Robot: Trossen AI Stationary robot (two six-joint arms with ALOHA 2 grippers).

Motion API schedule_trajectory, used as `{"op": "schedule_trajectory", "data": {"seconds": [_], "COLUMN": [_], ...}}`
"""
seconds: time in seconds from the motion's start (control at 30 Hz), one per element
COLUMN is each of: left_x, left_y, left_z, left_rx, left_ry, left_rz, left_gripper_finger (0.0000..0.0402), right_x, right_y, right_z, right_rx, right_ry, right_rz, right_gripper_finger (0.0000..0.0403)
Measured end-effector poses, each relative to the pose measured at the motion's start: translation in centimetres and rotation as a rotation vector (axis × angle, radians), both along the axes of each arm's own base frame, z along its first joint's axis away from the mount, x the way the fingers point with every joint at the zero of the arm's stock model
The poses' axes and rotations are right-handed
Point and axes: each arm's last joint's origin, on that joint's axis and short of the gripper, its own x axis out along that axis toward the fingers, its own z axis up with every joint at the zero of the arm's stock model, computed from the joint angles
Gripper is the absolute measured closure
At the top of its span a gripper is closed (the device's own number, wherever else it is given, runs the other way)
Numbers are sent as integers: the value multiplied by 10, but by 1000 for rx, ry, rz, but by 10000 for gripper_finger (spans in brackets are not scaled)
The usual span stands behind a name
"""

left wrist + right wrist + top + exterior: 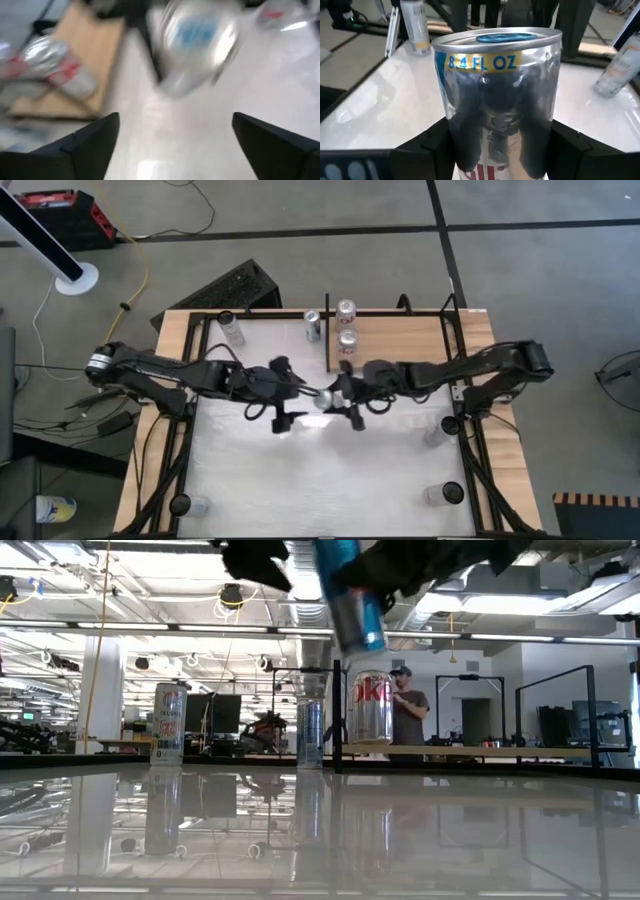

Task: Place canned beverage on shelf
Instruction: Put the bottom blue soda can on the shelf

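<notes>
Bright, even overhead light from ceiling strip fixtures (200, 628) fills the room. The glossy worktop (320, 840) mirrors them and glares white seen from above. The left wrist view is heavily motion-blurred; the slim can (497, 95) in the right wrist view is sharp.

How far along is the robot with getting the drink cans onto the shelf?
Two cans already stand on the shelf. The right gripper holds a slim blue can in mid-air; the left gripper is open beside it. That can still needs shelving, and several more cans remain on the table.
</notes>
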Motion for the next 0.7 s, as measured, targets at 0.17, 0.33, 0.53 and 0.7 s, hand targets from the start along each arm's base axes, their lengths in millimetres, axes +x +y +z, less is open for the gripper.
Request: {"op": "schedule_trajectory", "data": {"seconds": [0.17,0.33,0.53,0.7], "left_x": [-24,-43,-61,-68], "left_y": [5,7,13,17], "left_z": [14,-8,-37,-40], "left_rx": [39,40,45,30], "left_ry": [-18,-106,-268,-324], "left_rz": [92,109,73,71], "left_gripper_finger": [13,19,20,20], "right_x": [-45,-98,-124,-129], "right_y": [-18,-54,-106,-146], "right_z": [22,12,-8,-28], "right_rx": [-37,-59,18,121], "right_ry": [-77,-135,-214,-181], "right_rz": [-67,-253,-377,-493], "right_gripper_finger": [156,155,156,156]}}
